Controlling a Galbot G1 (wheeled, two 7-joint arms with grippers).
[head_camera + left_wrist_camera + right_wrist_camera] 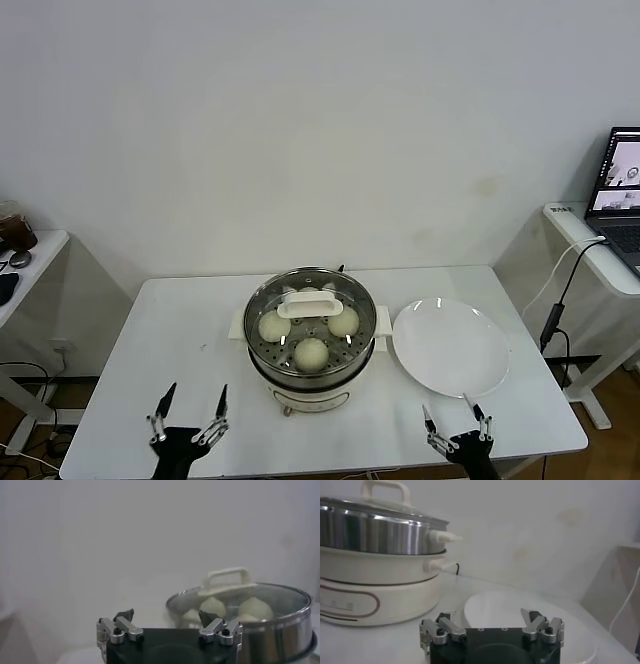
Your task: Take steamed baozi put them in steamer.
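Observation:
The steamer [311,370] stands mid-table, a shiny steel pot on a cream base, covered by a glass lid with a white handle [308,303]. Through the lid I see three cream-white baozi [311,353]; a fourth is mostly hidden behind the handle. The steamer also shows in the left wrist view [280,635] and the right wrist view [380,575]. My left gripper [190,413] is open and empty at the table's front left. My right gripper [455,420] is open and empty at the front right, just before the plate. Both grippers show open in their wrist views [167,620] [490,622].
An empty flat white plate [450,347] lies right of the steamer, also in the right wrist view [520,612]. A side table with a laptop [618,190] and a hanging cable stands at the far right. Another small table is at the far left [25,260].

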